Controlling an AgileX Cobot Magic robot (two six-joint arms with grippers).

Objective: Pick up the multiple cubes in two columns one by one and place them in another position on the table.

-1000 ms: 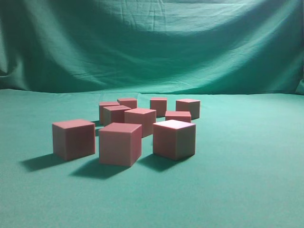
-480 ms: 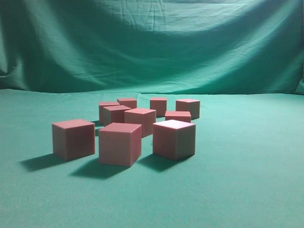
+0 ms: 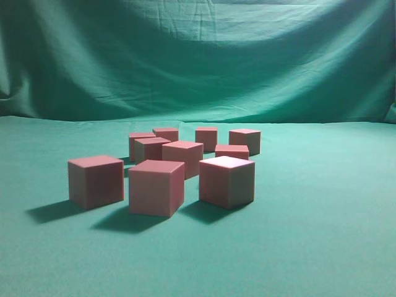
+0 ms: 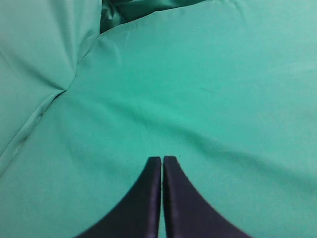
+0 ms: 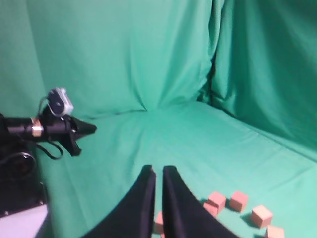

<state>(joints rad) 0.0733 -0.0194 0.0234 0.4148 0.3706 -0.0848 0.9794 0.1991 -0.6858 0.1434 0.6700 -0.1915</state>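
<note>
My right gripper [image 5: 158, 171] hangs high with a thin gap, holding nothing. Cubes [image 3: 156, 187] sit mid-tabletop [image 3: 322, 235]; other arm's camera [image 5: 59, 101] left.

Both the left gripper [image 4: 162, 159] and right gripper [image 5: 158, 169] end in 2 smooth, matte black, tapering curved fingers.

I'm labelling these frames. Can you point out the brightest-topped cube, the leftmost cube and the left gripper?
Brightest-topped cube [image 3: 227, 163], exterior view, top face.
Leftmost cube [image 3: 99, 183], exterior view, front face.
Left gripper [image 4: 162, 159], left wrist view, between the fingertips.
</note>
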